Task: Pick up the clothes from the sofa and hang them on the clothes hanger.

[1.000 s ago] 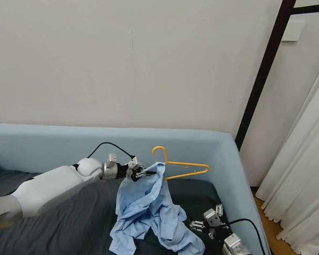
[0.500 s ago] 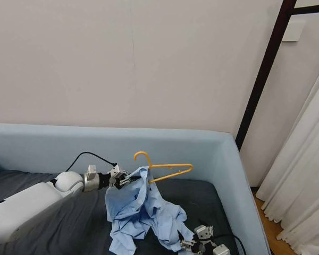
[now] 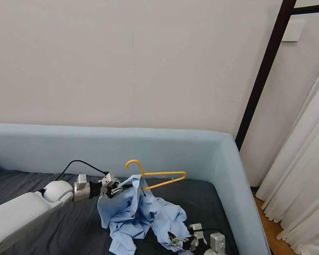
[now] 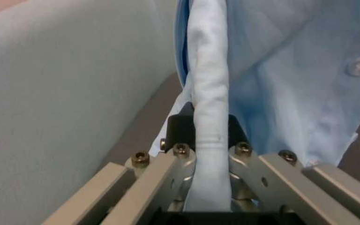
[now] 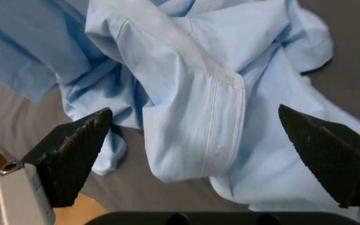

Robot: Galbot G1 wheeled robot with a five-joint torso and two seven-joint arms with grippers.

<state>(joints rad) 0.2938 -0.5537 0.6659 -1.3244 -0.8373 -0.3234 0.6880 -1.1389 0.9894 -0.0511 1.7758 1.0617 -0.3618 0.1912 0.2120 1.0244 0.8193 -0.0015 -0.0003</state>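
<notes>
Off-white wall (image 3: 122, 64): plain, rising behind everything, with a dark upright post (image 3: 260, 85) at my right.

Pale blue sofa (image 3: 95, 143): its backrest runs across the head view and turns into a side arm on my right. Its dark grey seat cushion (image 3: 80, 231) carries the items below.

White curtain (image 3: 303, 196): hangs in folds past the sofa's right end.

Light blue shirt (image 3: 138, 212): the task garment. Its upper part is lifted off the cushion and bunched at the hanger. The rest trails down onto the grey seat toward my right side.

My left arm (image 3: 16, 215): white shell, reaching in low from the left across the cushion.

Yellow clothes hanger (image 3: 162, 174): raised above the seat with its hook uppermost. One shoulder points bare to my right and the other is buried in the shirt.

My left gripper (image 3: 117, 187): at the top of the shirt, just beside the hanger's hook. It is clamped on a rolled edge of the blue fabric, which runs straight out between the fingers in the left wrist view.

My right gripper (image 5: 198, 154): low at the near right, over the shirt's trailing end. Its black pads (image 5: 73, 154) are spread wide, a fold of fabric lying between them ungripped.

Shirt button (image 4: 359, 66): small and pale, on the cloth beyond my left fingers.
</notes>
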